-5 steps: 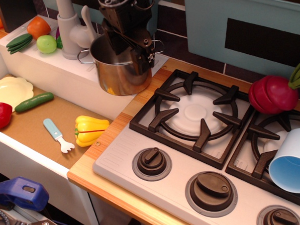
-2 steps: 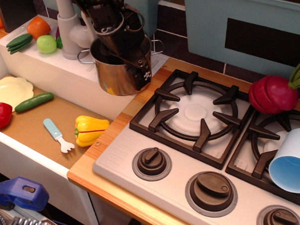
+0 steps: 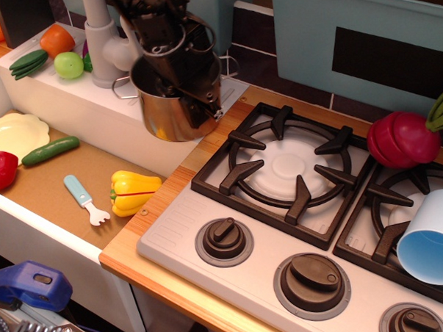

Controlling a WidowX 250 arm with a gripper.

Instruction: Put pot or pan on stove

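The shiny steel pot [image 3: 159,116] stands on the white ledge behind the sink, left of the stove's left burner [image 3: 288,167]. My black gripper [image 3: 194,101] comes down from above onto the pot's right rim. One finger is inside the pot and one finger [image 3: 206,108] is outside against the wall, closed on the rim. The pot's wire handles stick out at the left [image 3: 121,83] and right. The gripper hides much of the pot's opening.
A light-blue cup [image 3: 433,238] lies tipped on the right burner, with a red radish [image 3: 402,138] behind it. The sink holds a yellow pepper [image 3: 133,192], a small fork [image 3: 85,200], a cucumber [image 3: 50,151] and a plate [image 3: 14,134]. The faucet [image 3: 102,39] stands just left of the pot.
My gripper has dropped lower over the pot's right rim. The pot has nudged slightly left and looks blurred.
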